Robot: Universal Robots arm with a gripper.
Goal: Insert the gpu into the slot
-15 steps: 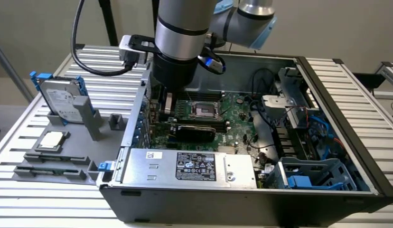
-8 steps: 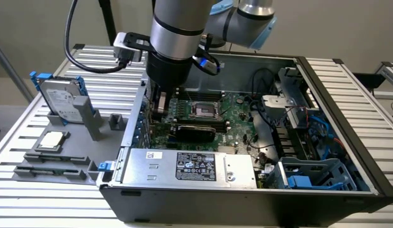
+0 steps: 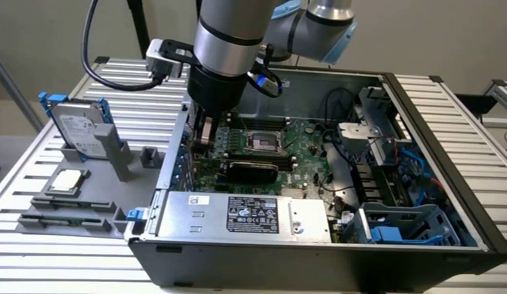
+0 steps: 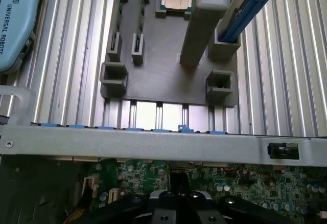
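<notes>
Black card (image 3: 249,170) sits low across the green board (image 3: 307,150), seemingly edge-down over its slot. Our hand (image 3: 206,136) hangs just beside it, and we cannot tell whether it is clenched.

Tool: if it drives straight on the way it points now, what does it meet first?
Probably the green board just inside the case wall. The tool points down there; the gpu looks beside that line, though depth is unclear.

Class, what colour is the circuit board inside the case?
The circuit board is green, best seen in the exterior view.
</notes>
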